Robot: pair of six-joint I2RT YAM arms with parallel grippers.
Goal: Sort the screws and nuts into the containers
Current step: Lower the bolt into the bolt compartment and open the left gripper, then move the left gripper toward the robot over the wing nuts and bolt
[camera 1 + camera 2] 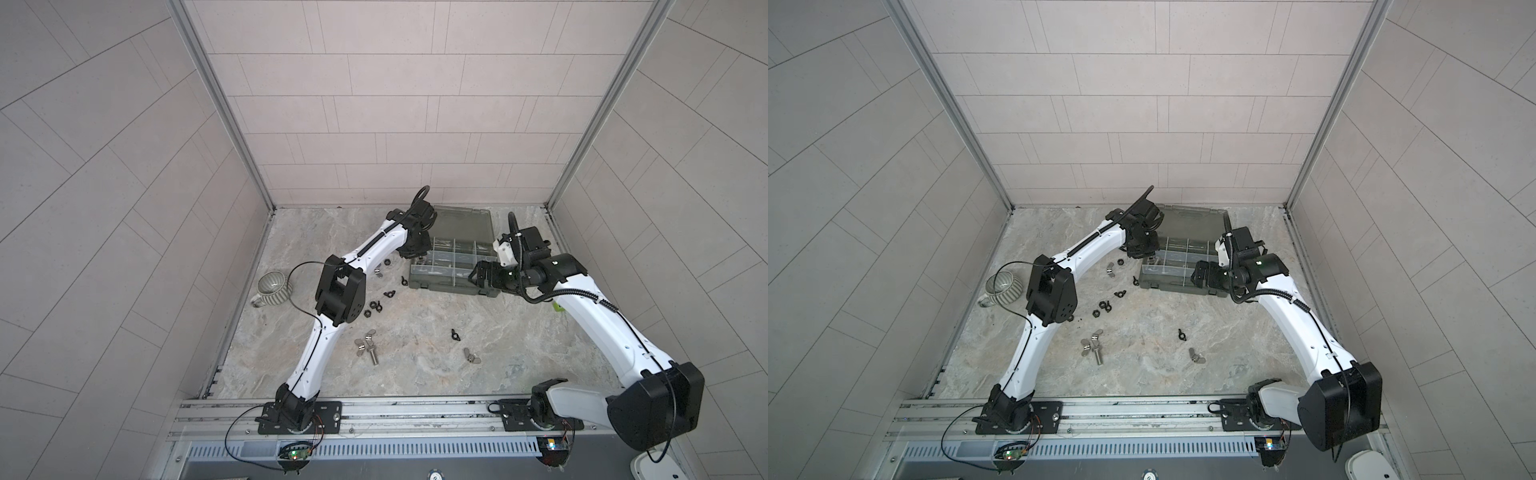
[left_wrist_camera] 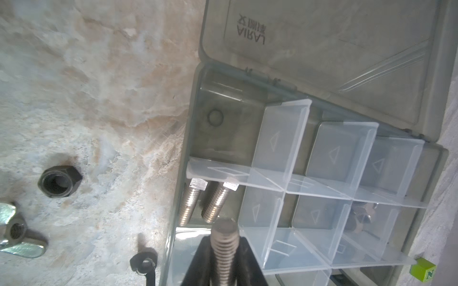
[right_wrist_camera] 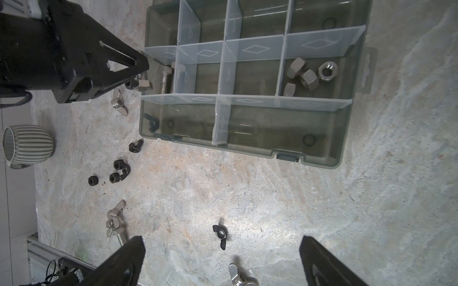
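My left gripper is shut on a silver screw at the left end of the grey organizer box. The screw's hex head hangs over the box's left compartments. Two screws lie in the left middle compartment, and several silver hex nuts in a right one. My right gripper stands open above the table by the box's front right, empty. Loose nuts lie on the table: black ones and silver wing nuts, with another screw.
A ribbed mug stands upright at the left edge. The box lid lies open towards the back wall. A black wing nut and a silver wing nut lie under my right gripper. A green cube sits right of the box.
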